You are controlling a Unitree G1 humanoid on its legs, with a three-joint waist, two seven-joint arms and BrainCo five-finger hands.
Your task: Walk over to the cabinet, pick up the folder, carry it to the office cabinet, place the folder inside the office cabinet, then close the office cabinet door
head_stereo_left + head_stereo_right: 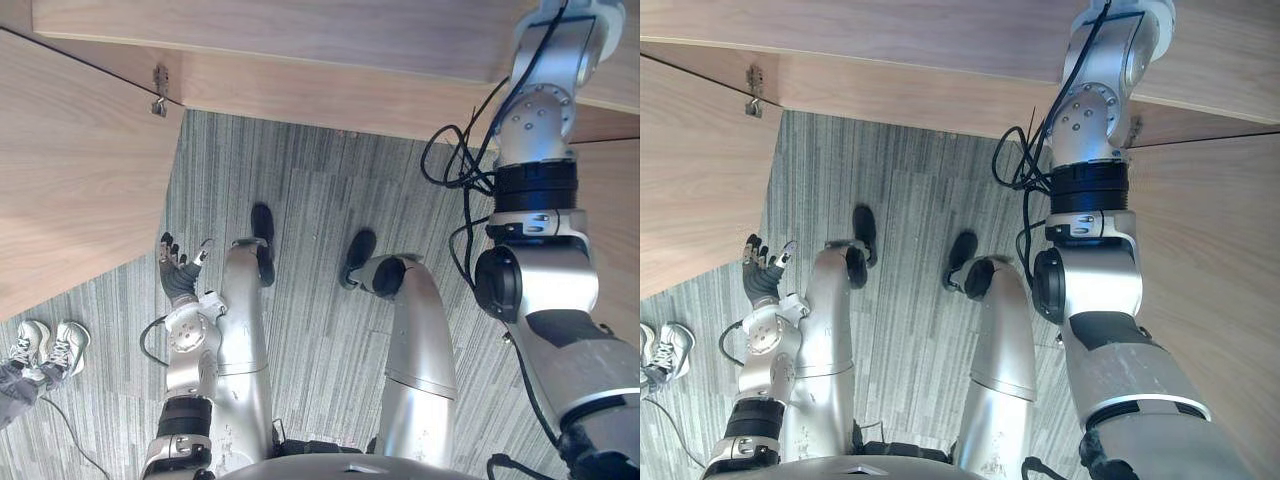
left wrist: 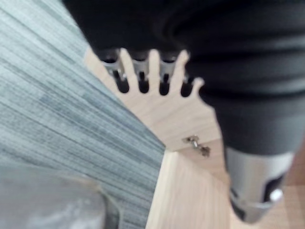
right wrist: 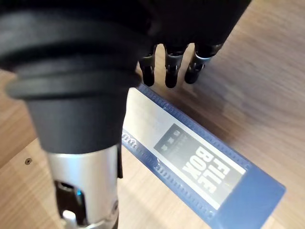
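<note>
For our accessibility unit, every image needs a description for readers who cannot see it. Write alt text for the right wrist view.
A blue folder with a pale labelled face lies flat on a wooden cabinet surface. The robot's right hand reaches to one end of it, fingers straight and not curled round it; whether they touch it cannot be told.

Layout referenced to the cabinet (image 1: 300, 40).
Door (image 1: 70, 170) open at its left; floor (image 1: 310, 210) before it; folder (image 3: 205, 162) flat on a cabinet panel (image 3: 248, 86), beneath the right hand (image 3: 170, 67); left hand (image 1: 178, 270) low before its left end.
</note>
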